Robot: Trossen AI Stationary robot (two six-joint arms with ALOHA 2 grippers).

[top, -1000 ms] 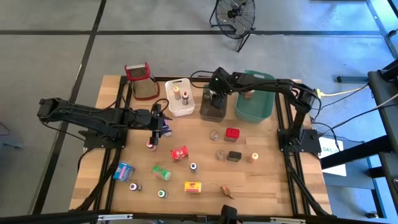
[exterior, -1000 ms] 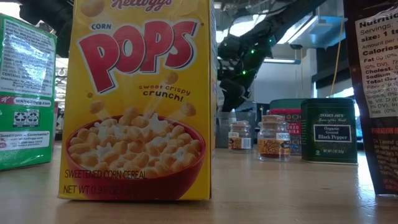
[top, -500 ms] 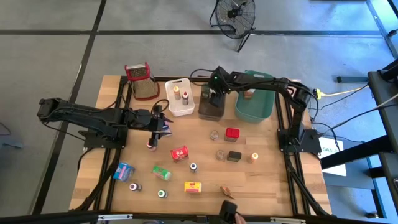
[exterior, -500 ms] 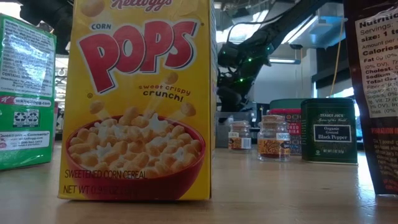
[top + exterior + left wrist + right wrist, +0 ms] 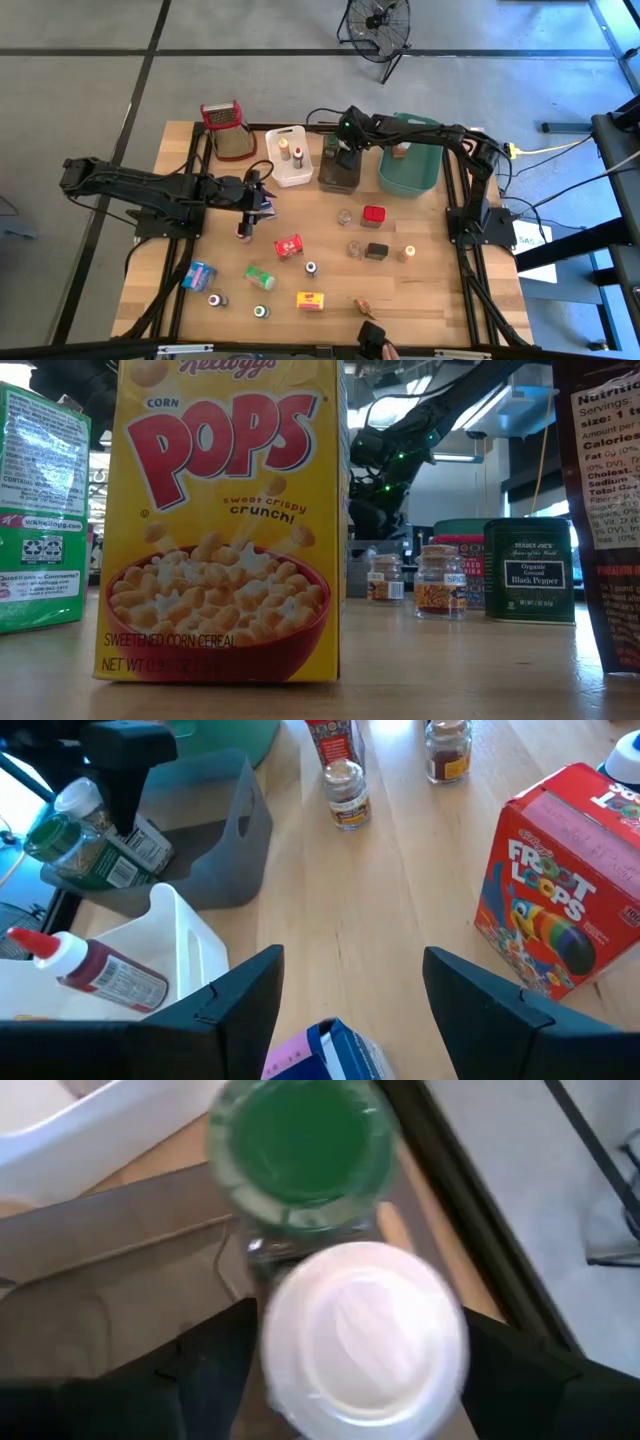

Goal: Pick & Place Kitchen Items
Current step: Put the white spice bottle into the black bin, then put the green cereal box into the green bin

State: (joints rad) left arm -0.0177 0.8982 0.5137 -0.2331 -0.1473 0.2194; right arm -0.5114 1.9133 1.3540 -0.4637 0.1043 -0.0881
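My left gripper (image 5: 258, 207) hangs above the table's middle left, part open above a small blue and pink box (image 5: 330, 1050). My right gripper (image 5: 338, 150) stands open over the grey-brown tub (image 5: 340, 172) at the back. Its fingers are on either side of a white-capped bottle (image 5: 362, 1342), with a green-capped bottle (image 5: 300, 1150) beside it; both are inside the tub. Loose kitchen items lie on the table: a red Froot Loops box (image 5: 288, 246), a yellow box (image 5: 310, 300), a red tin (image 5: 373, 214), a black tin (image 5: 376, 250) and several small bottles. My left gripper is not holding the blue and pink box. Only the box's upper corner (image 5: 345, 1042) shows at the wrist view's lower edge. The fingers slant down toward the table's right side. The box rests on the table.
A white tub (image 5: 289, 155) with two bottles stands left of the grey-brown tub and a green tub (image 5: 408, 165) right of it. A mesh grater with a red top (image 5: 228, 128) stands at the far left. A red-capped bottle (image 5: 243, 232) stands below my left gripper. A dark thing (image 5: 372, 333) pokes over the near edge.
My right gripper has edged a little toward the table's left over the grey-brown tub. A dark thing has come farther in over the table's near edge. My left gripper and the blue and pink box have kept still.
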